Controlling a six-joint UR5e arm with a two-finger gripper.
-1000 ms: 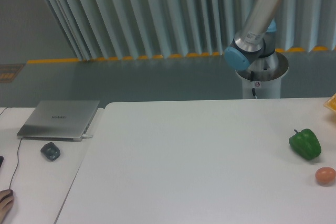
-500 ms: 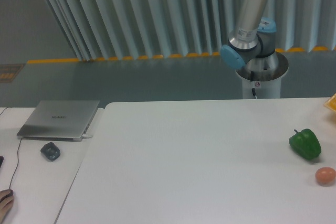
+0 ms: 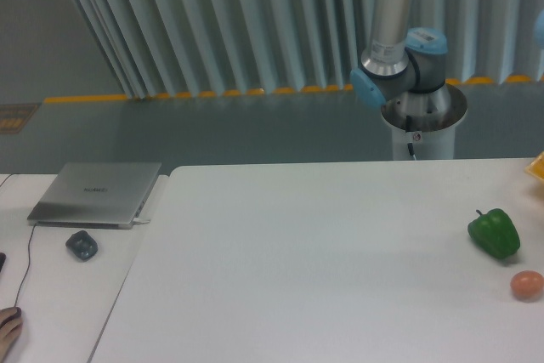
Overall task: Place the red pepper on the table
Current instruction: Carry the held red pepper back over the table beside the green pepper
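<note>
1. The tool is out of frame past the right edge, so its opening and load cannot be told.
2. The red pepper is not visible anywhere.
3. Risk, as I judge it: a descent toward 3 o'clock could knock the green pepper (image 3: 494, 234) or the egg-shaped object (image 3: 527, 284).
4. The table (image 3: 314, 252) is plain matte white; grey floor and pleated curtains lie behind.
</note>
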